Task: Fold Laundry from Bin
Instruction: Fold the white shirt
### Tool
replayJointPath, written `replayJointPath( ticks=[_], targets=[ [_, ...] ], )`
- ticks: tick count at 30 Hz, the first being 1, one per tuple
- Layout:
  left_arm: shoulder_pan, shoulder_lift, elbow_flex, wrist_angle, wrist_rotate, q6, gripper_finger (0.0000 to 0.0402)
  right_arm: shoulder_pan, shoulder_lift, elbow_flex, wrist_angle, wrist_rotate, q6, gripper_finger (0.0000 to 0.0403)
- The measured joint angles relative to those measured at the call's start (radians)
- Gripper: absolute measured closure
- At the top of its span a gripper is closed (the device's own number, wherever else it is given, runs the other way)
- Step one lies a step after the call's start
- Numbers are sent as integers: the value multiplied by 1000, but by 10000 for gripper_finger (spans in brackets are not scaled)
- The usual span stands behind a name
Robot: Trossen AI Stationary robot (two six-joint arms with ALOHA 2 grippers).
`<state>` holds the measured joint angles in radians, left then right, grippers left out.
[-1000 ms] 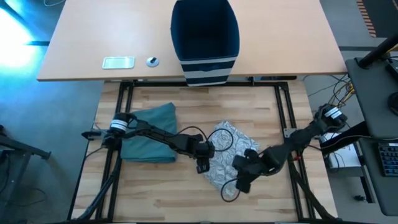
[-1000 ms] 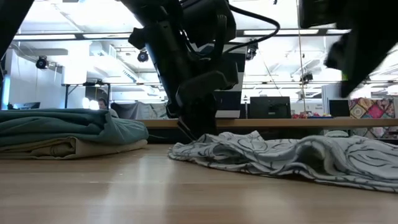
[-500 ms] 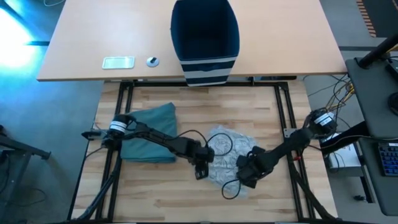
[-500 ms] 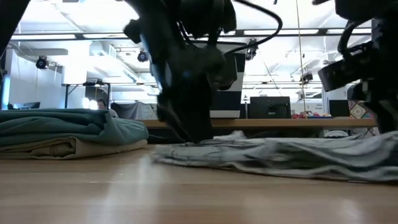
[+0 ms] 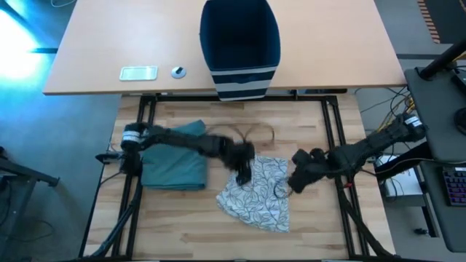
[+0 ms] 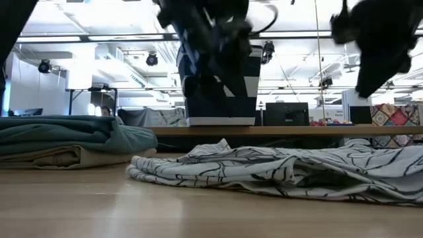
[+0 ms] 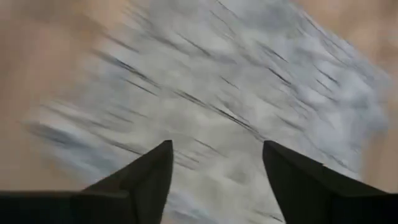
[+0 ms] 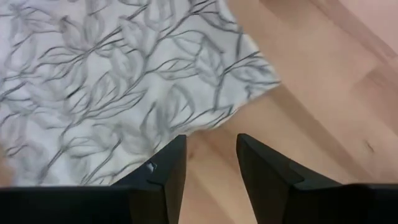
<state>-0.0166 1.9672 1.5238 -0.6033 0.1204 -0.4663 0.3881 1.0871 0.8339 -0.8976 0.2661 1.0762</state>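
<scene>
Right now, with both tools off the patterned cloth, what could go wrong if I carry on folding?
1. The leaf-patterned cloth lies rumpled, its edges uneven in the low view; folding now may lock creases in.
2. The left tool hangs open over the cloth's edge beside the folded teal garment; a sweep could drag that stack.
3. The right tool sits over bare table past the cloth's corner; closing there may miss the fabric.

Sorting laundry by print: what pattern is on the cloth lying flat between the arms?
The cloth is white with grey leaf outlines, clearest in the right wrist view.
</scene>
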Motion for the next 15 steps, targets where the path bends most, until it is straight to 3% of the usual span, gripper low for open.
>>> replayJointPath(
  ticks=[6,10,15],
  targets=[
    [174,28,-17,-9,-31,316,126,-177,-18,-100,97,-110,-240,220],
    [222,45,-15,3,-24,507,124,-278,40,-122,148,-158,-450,175],
    [231,105,-17,-3,75,577,138,-404,124,-126,217,-206,-638,147]
  ],
)
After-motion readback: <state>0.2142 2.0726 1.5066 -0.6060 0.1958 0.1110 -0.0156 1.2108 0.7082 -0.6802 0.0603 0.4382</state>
